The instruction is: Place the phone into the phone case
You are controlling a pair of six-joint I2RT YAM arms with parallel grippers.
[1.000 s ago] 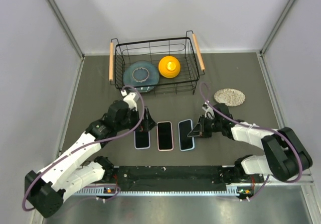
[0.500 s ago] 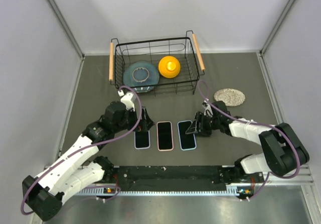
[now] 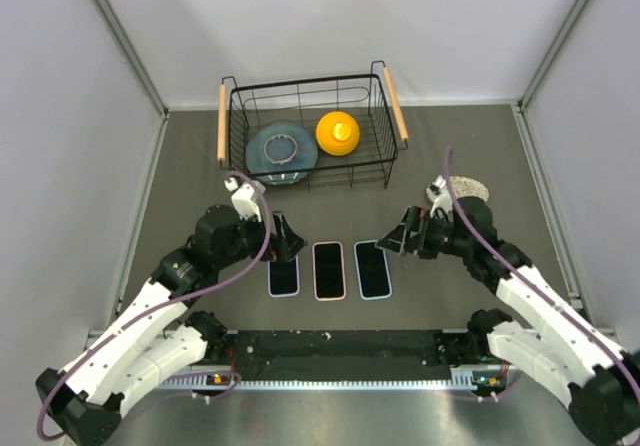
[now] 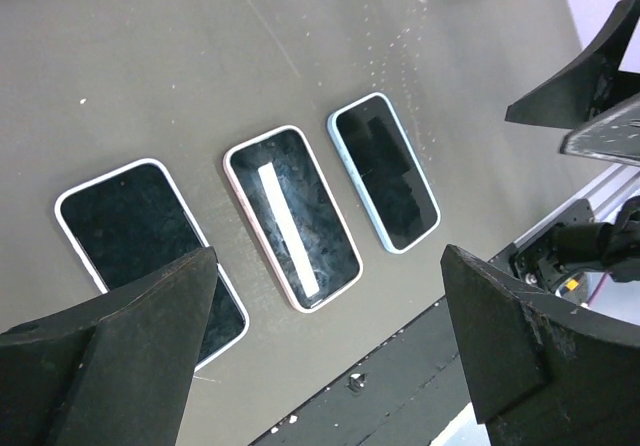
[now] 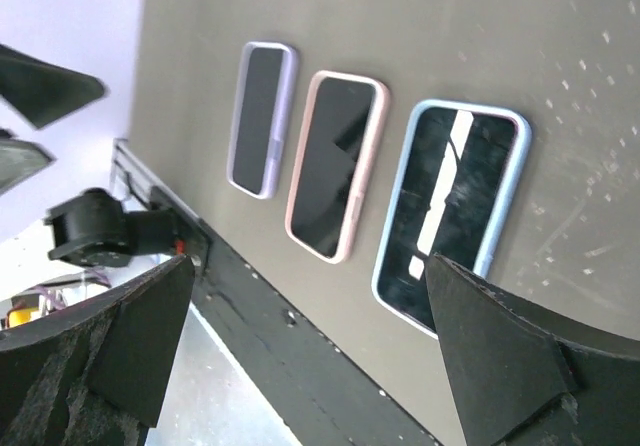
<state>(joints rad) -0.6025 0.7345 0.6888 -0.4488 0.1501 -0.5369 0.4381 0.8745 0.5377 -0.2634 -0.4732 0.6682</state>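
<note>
So I was standing by the rig, and on the table (image 3: pixel 450 136) there were three phones side by side in a neat row close to the near edge, about halfway between the left and right edges. The left one had a lavender-white case (image 3: pixel 283 278), the middle one a pink case (image 3: pixel 329 270) and the right one a blue case (image 3: pixel 373 269). All three lay flat with dark glossy faces up, close together but not touching. Honestly they all looked like phones sitting in cases, and I couldn't tell whether any of them was just a bare case.

The left pincer (image 3: pixel 287 241) hung by the far end of the lavender-white one, with its fingers (image 4: pixel 120 366) spread wide and holding nothing. The right pincer (image 3: pixel 395 238) hung by the far end of the blue one, on its right side. Its fingers (image 5: pixel 500 346) were gaping wide too, with nothing between them. Neither pincer was touching a phone.

Over by the far edge sat a black wire basket (image 3: pixel 300 81) with wooden handles. Inside it were a teal plate (image 3: pixel 262 156) with its foot ring (image 3: pixel 281 147) facing up and a yellow lump of a thing (image 3: pixel 338 132) next to the plate. A round speckled coaster (image 3: pixel 470 190) lay toward the right edge, partly hidden behind the right arm's cable.
</note>
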